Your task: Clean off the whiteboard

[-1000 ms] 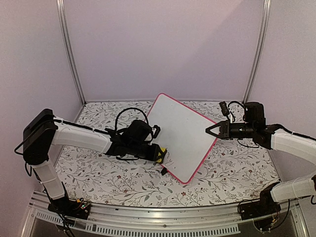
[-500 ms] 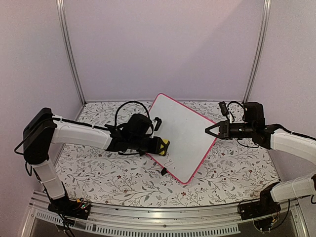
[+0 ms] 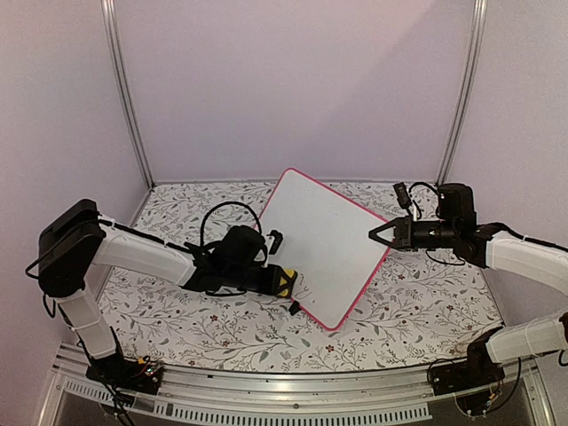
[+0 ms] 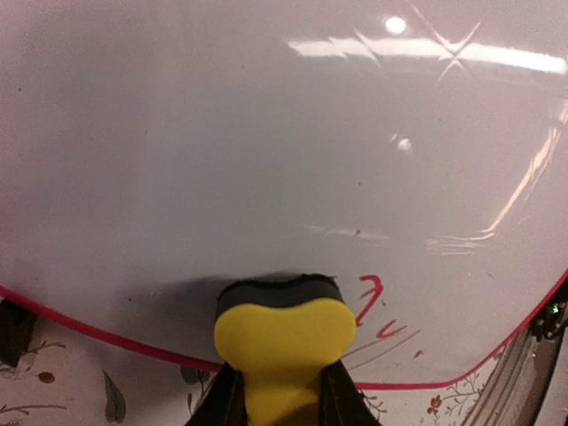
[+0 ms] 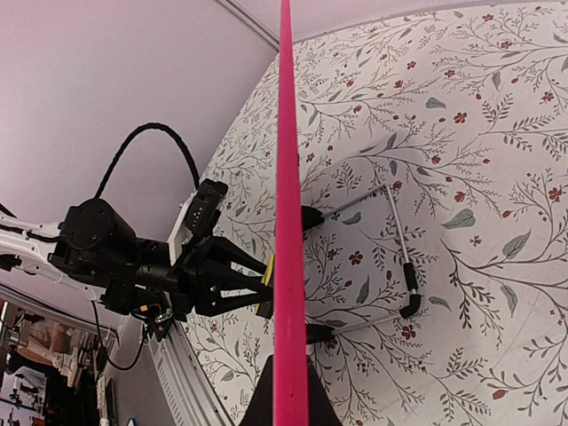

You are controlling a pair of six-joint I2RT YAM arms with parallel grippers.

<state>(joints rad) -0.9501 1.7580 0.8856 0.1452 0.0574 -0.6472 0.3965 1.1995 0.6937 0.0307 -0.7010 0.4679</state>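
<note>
— Where does the whiteboard (image 3: 324, 248) stand?

— In the middle of the top view, propped at a tilt on the floral table cover (image 3: 195, 324), with one corner pointing toward the bottom of the frame. A black clip foot (image 3: 293, 309) shows at its lower left edge.

— And the arms?

— The right gripper (image 3: 382, 235) is pinched narrow on the board's right edge. In the right wrist view the pink frame runs straight up from between its fingers, so I judge it is steadying the board. The left gripper (image 4: 282, 395) is closed on a yellow-handled eraser (image 4: 282, 330), whose black pad is pressed to the glossy face near the lower rim.

— So which step is this?

— Wiping, and near the end, I'd say. Most of the surface reads clean in the left wrist view. Only a few red marks (image 4: 380, 312) sit at the lower right of that frame, just beside the pad and close to the pink border.

— What does the next move call for?

— A short sideways pass toward those strokes, with the pad kept flat on the board and the stroke stopped short of the rim. The right side must hold firm, since the push falls near a corner and could twist the board on its feet.
</note>
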